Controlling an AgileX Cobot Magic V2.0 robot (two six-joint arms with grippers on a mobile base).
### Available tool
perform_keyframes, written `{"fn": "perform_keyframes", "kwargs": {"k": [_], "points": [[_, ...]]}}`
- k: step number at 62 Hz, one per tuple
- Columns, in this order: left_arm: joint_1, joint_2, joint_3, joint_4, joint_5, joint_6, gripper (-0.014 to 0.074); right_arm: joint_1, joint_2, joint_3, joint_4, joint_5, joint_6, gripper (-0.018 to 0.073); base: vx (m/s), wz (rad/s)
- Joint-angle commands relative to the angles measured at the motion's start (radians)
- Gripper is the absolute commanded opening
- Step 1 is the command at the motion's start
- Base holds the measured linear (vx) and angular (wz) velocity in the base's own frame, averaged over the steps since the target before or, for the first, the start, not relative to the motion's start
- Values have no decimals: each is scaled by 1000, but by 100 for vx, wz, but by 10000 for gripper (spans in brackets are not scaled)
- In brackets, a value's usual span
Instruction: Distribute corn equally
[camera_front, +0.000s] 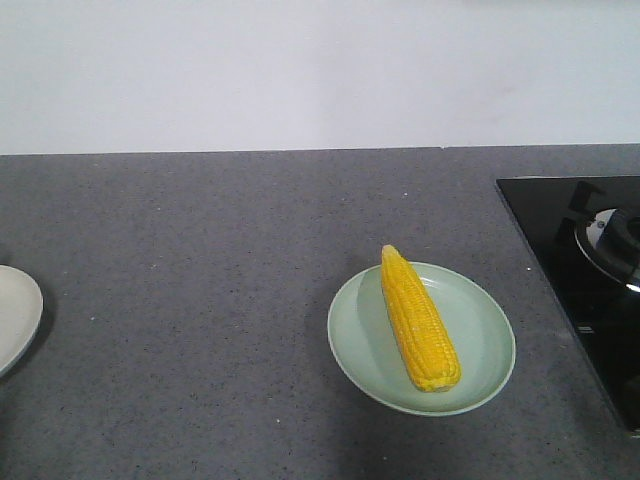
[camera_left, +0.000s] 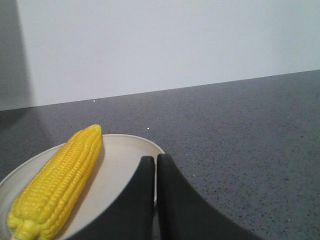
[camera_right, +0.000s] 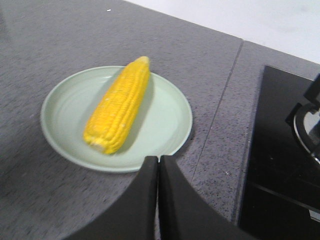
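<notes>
Both my left gripper (camera_left: 155, 165) and right gripper (camera_right: 158, 167) are closed, empty; each corn cob (camera_right: 118, 104) looks stiff, knobbly, best pinched mid-length.

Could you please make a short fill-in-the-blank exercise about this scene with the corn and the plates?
1. The pale green plate holds ____ cob of corn.
2. The left gripper is beside a white plate and is ____.
3. The right gripper holds ____.
4. The black stove is on the ____ edge of the front view.

Missing words: one; shut; nothing; right
</notes>
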Motion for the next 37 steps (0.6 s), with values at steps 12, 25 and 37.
{"fn": "perform_keyframes", "kwargs": {"k": [12,25,37], "points": [[-4,-18,3,-4,-81,-9,-7,-82,-172,259,-185,-453,305,-4,0,0],[-4,-18,3,-4,-81,-9,-7,-157,-309,404,-228,-494,475,-4,0,0],[-4,-16,3,-4,-81,-9,-7,-182,-326,427,-246,-485,459,-4,0,0]]}}
